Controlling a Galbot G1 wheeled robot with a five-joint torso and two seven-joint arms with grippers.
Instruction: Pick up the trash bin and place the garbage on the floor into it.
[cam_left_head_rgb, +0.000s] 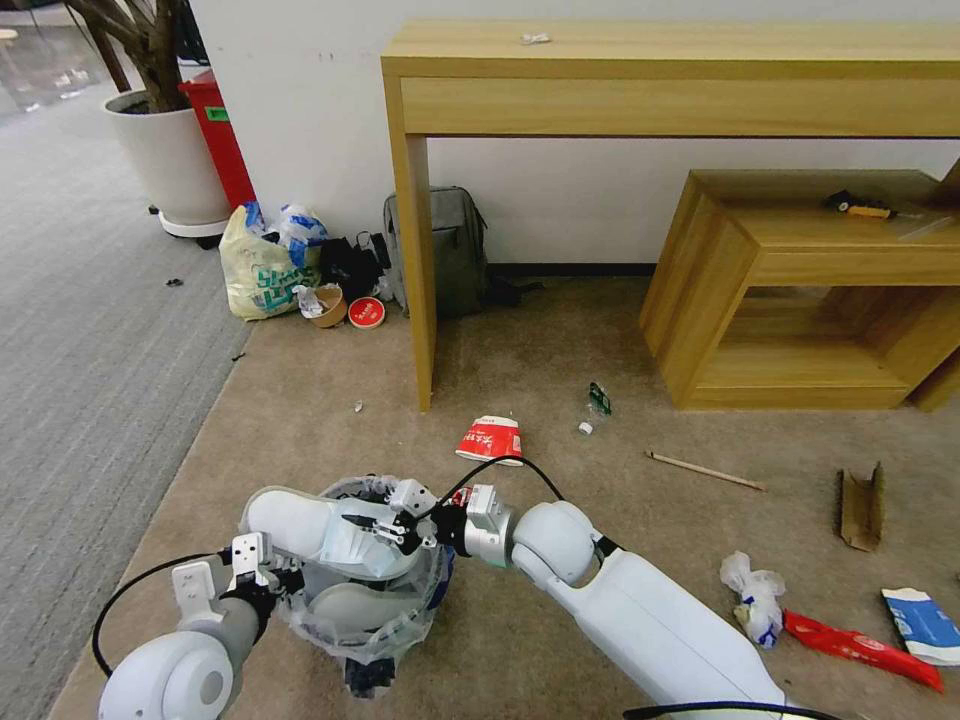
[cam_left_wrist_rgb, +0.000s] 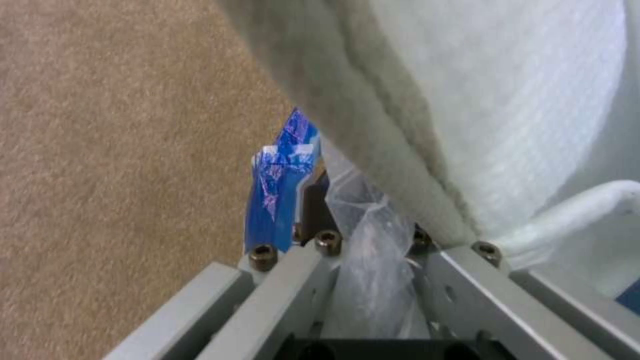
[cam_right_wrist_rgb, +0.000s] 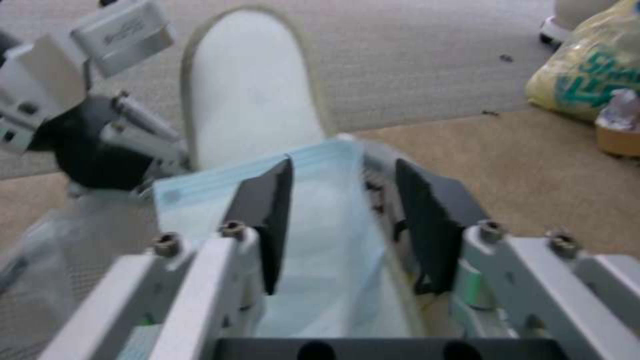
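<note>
Beige carpet floor (cam_left_head_rgb: 560, 350) carries the litter. We log one trash bin (cam_left_head_rgb: 365, 655) low and near the robot, holding two white slippers (cam_left_head_rgb: 290, 520); the upper one's long axis runs left to right, its toe jutting past the rim toward the left. Left pincer (cam_left_head_rgb: 262, 592) is clamped on the bin's bagged rim. Right pincer (cam_left_head_rgb: 385, 528) hovers over the bin, jaws parted around a pale blue mask (cam_right_wrist_rgb: 327, 200). On the floor we count one red-white cup (cam_left_head_rgb: 490, 440), one red wrapper (cam_left_head_rgb: 860, 648), one wooden stick (cam_left_head_rgb: 705, 471).
</note>
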